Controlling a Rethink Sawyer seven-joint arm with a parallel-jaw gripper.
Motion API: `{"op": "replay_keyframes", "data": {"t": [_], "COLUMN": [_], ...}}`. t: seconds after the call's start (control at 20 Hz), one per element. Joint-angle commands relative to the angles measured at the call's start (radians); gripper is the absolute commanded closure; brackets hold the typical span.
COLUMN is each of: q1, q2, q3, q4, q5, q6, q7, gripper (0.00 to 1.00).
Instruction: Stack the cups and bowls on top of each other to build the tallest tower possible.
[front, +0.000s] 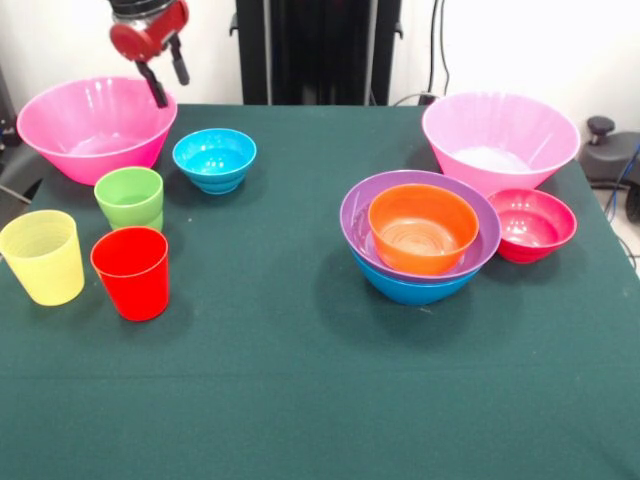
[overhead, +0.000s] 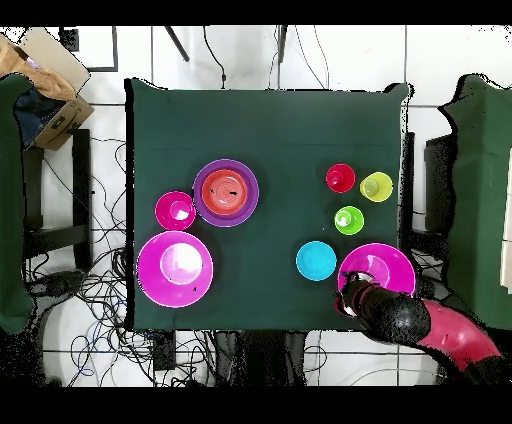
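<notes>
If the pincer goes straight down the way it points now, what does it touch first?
Most likely the large pink bowl: the pincer hangs over its rim near the cyan bowl. Depth is unclear, so it may meet the rim or the inside.

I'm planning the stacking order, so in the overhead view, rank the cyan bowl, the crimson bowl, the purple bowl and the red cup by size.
1. purple bowl
2. crimson bowl and cyan bowl: look alike, unranked
3. red cup

Red hand (front: 166, 82), black fingers (front: 154, 85)

White wall (front: 520, 40), tiled floor (overhead: 300, 60), cables (overhead: 110, 300)
</notes>
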Motion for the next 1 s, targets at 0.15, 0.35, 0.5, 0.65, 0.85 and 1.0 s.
{"op": "replay_keyframes", "data": {"t": [0.15,0.35,0.5,0.65,0.85,1.0], "q1": [0.063,0.066,0.072,0.036,0.009,0.033], "q2": [0.036,0.058,0.082,0.102,0.108,0.132], "q3": [-0.066,-0.081,-0.088,-0.06,-0.045,-0.074], "q4": [-0.038,-0.042,-0.059,-0.08,-0.102,-0.117], "q5": [-0.029,-0.04,-0.041,-0.017,-0.017,-0.051], "q6": [-0.037,-0.071,-0.088,-0.045,-0.015,-0.067], "q7": [0.214,0.215,0.216,0.167,0.125,0.157], "gripper": [0.0,0.0,0.0,0.0,0.0,0.0]}}
